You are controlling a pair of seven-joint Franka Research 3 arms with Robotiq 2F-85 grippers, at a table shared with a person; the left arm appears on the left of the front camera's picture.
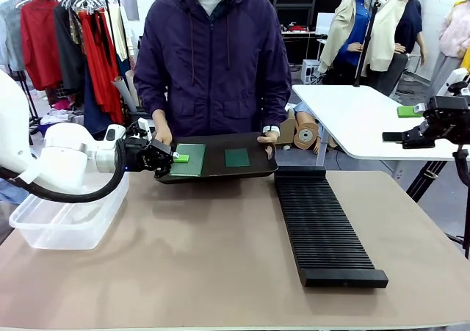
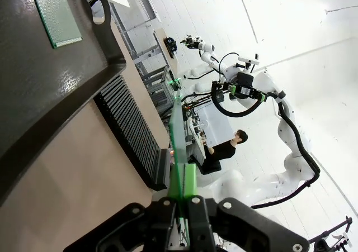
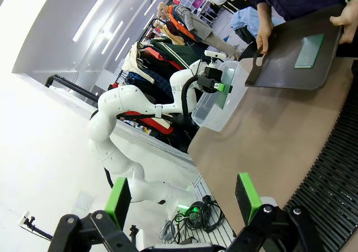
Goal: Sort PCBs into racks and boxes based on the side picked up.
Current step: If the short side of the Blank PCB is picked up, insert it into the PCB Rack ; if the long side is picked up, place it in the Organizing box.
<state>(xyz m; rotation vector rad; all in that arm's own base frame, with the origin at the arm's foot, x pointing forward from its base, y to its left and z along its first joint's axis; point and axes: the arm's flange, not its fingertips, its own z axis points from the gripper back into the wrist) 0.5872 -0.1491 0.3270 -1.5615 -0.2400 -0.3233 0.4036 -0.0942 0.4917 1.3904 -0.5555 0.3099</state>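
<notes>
My left gripper (image 1: 175, 158) is shut on the edge of a green PCB (image 1: 192, 162), holding it up by the left end of a shallow black tray (image 1: 261, 168). A person holds that tray in both hands at the far side. In the left wrist view the held PCB (image 2: 178, 134) runs edge-on out from between the shut fingers of my left gripper (image 2: 183, 188). A second, darker PCB (image 1: 237, 157) lies flat in the tray. The long black ribbed rack (image 1: 323, 224) lies right of centre. The clear box (image 1: 66, 221) stands at the left edge. My right gripper (image 1: 400, 124) hangs open and empty, high at the right.
In the right wrist view the open right gripper (image 3: 182, 199) looks across the rack (image 3: 335, 179) at the tray (image 3: 279, 56), the box (image 3: 215, 115) and the left arm's PCB (image 3: 221, 95). A white side table (image 1: 360, 118) stands behind at the right. The tabletop (image 1: 205, 250) is brown.
</notes>
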